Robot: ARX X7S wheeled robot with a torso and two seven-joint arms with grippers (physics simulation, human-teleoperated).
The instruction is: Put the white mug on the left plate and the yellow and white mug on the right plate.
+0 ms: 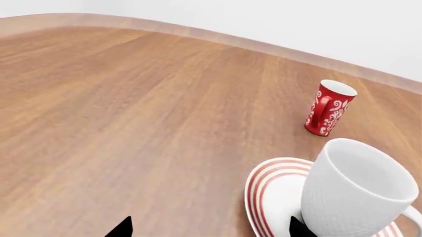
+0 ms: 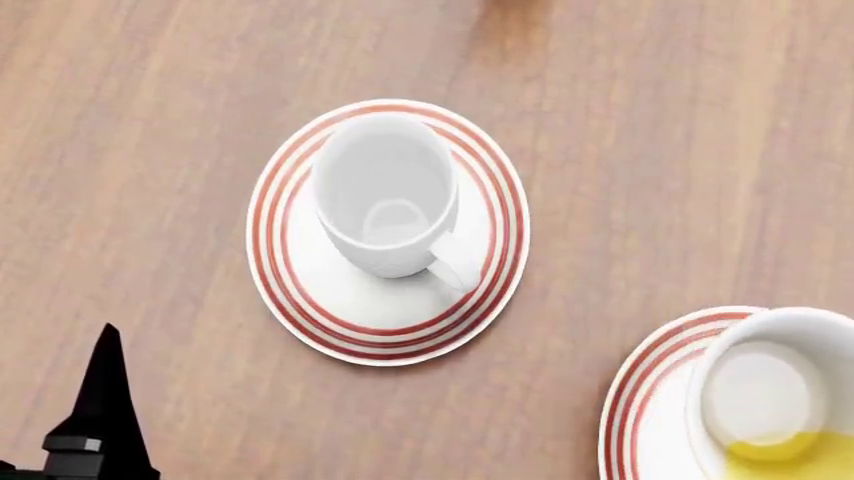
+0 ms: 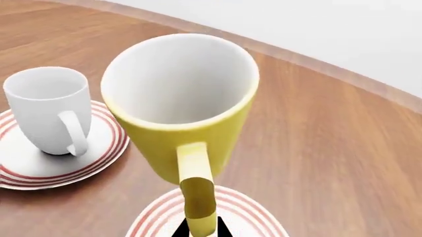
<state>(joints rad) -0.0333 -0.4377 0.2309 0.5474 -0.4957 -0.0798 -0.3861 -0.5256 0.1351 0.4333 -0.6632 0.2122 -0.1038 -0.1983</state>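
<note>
Right jaws [image 3: 199, 228] gripping mug handle [image 3: 195, 195]

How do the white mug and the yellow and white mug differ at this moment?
The white mug is white all over; the yellow and white mug is yellow outside. The white mug stands free on the left plate; the yellow one sits over the right plate, its handle at the right hand. Both are upright with loop handles.

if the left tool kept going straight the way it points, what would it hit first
Probably only bare table: the white mug on its plate sits off to one side and the red mug farther off. Depth is hard to judge.
</note>
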